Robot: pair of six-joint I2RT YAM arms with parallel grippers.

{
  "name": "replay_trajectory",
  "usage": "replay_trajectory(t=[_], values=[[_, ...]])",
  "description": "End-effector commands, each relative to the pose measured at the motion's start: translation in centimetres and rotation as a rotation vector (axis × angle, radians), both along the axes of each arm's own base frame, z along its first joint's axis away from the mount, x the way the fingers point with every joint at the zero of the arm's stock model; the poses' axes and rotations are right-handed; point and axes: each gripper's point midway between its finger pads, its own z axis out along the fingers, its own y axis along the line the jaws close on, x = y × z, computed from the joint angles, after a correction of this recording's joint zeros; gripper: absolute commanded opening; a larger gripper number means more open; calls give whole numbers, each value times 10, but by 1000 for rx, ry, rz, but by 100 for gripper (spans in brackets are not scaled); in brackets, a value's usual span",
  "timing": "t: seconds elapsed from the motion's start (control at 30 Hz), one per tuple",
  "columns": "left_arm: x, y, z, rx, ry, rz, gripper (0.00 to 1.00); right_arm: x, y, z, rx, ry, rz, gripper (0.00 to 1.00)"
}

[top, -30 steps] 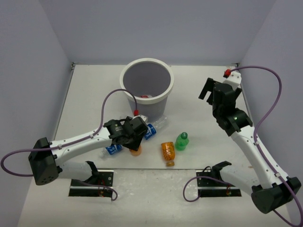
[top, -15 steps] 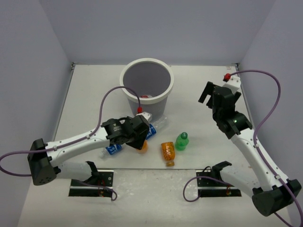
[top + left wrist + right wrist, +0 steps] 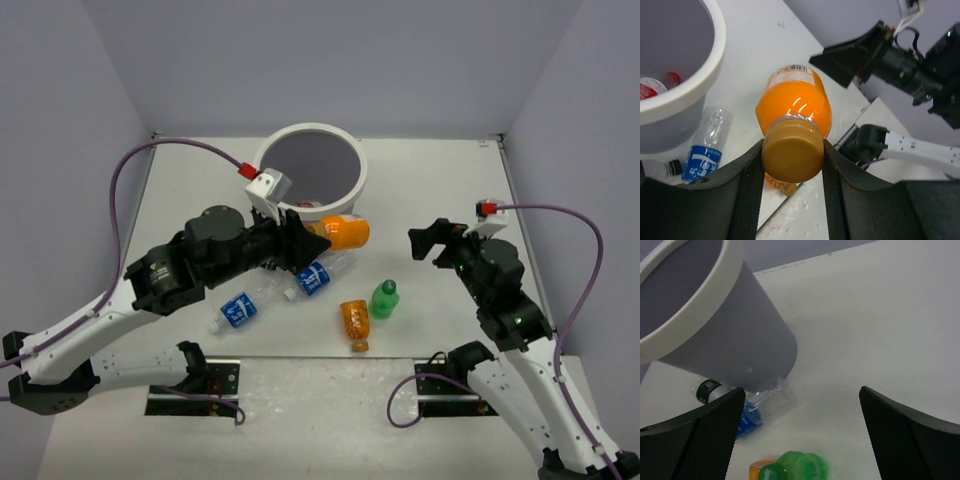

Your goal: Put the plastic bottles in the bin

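- While the left gripper (image 3: 303, 243) (image 3: 792, 167) is clamped on the neck of a round orange plastic bottle with a tan screw cap (image 3: 340, 232) (image 3: 795, 107), that bottle hangs on its side in the air. It is just beside the near rim of the round grey-white plastic bin with a thick white rim (image 3: 312, 129) (image 3: 700, 65) (image 3: 725, 295), not over the opening.
- The right gripper (image 3: 432, 245) (image 3: 801, 390) holds nothing. Its two black fingers are spread wide, facing the bin from the right and well apart from every bottle.
- Inside the bin lies a small clear bottle with a red-and-white label (image 3: 308, 205) (image 3: 650, 90).
- A crumpled clear bottle with a blue label (image 3: 315, 277) (image 3: 702, 160) (image 3: 772, 400) lies on the table at the foot of the bin.
- A second blue-labelled clear bottle (image 3: 237, 310) lies just beside it, nearer the left arm's base.
- A second orange bottle (image 3: 353, 320) (image 3: 762, 470) lies nearer the front edge, with a green plastic bottle (image 3: 384, 298) (image 3: 800, 467) just beside it on the right.
- From above, the left arm's dark wrist and the lifted bottle hide part of the bin's near wall.
- A purple cable (image 3: 150, 160) arcs over the left arm.
- The white table top (image 3: 420, 180) (image 3: 880, 315) looks scuffed along its near edge, where black mounting plates (image 3: 190, 385) sit.
- Pale lilac walls (image 3: 330, 60) close it in on three sides.
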Motion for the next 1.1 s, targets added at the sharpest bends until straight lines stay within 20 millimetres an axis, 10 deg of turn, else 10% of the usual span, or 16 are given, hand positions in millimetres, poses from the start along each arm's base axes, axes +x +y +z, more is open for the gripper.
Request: replay_trajectory(t=[0.0, 0.2, 0.43, 0.57, 0.7, 1.07], values=[[52, 24, 48, -115, -162, 320, 0, -14, 30, 17, 71, -92, 188, 99], [115, 60, 50, -24, -209, 785, 0, -25, 55, -2, 32, -42, 368, 99], [179, 73, 35, -3, -158, 829, 0, -28, 67, -19, 20, 36, 440, 99], [193, 68, 12, 60, -130, 840, 31, -31, 71, -35, -10, 79, 468, 99], [196, 66, 9, 78, -122, 825, 100, -32, 73, -45, -57, 112, 452, 99], [185, 69, 52, 63, -188, 759, 100, -35, 72, -59, -98, 172, 420, 99]])
